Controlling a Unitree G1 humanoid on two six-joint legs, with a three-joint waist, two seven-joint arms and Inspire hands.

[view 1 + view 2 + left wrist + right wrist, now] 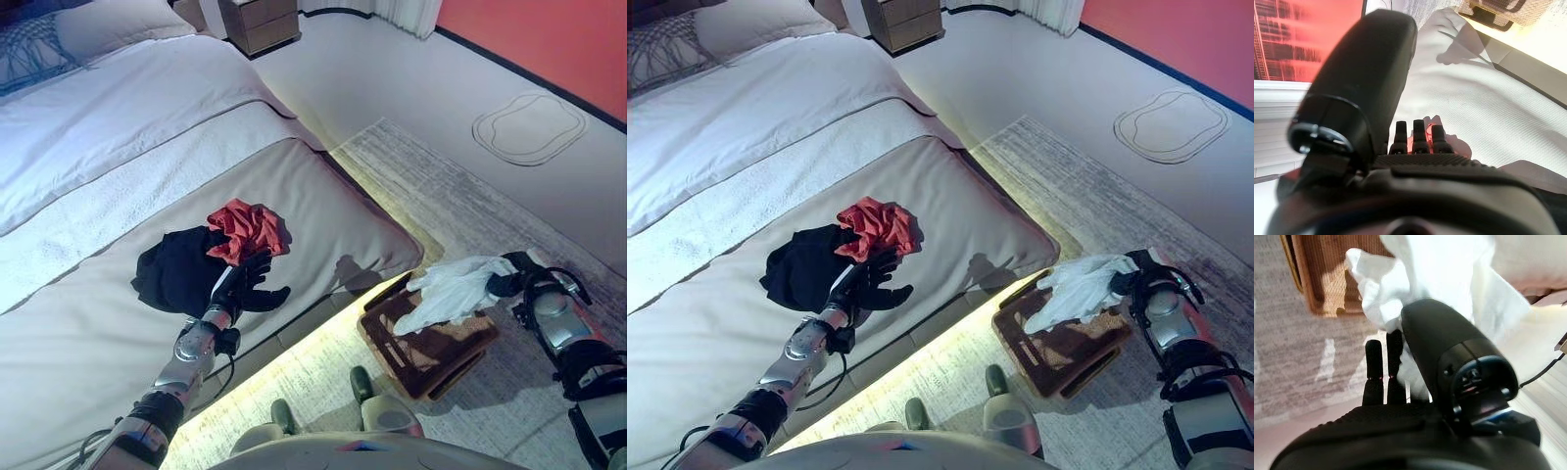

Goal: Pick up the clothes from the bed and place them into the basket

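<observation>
Reaching across the bed (118, 372) with the left hand (245, 284): fingers (1419, 132) straight and spread, released, tips above the near edge of the red garment (250, 230), palm hovering over the edge of the black garment (176, 274). Nothing grasped there yet. Both pieces on the bed near its edge, touching each other.

Over on the right, holding a white garment (451, 289) in the right hand (509, 279), seemingly pinched between thumb and fingers (1395, 363). Draped from the hand down into the basket (441, 367) on the rug (460, 186), beside the bed.

Risks, as judged from here:
- Closing on the overlap of red and black could lift both at once, or only snag a fold and drop one on the way to the basket.
- Raking with flat fingers may merely push the red piece further up the bed, out of easy reach.
- Letting go of the white garment too near the rim may leave it hanging over the edge or sliding onto the rug.
- Swinging the left arm toward the basket with the right arm parked above it invites a clash.
</observation>
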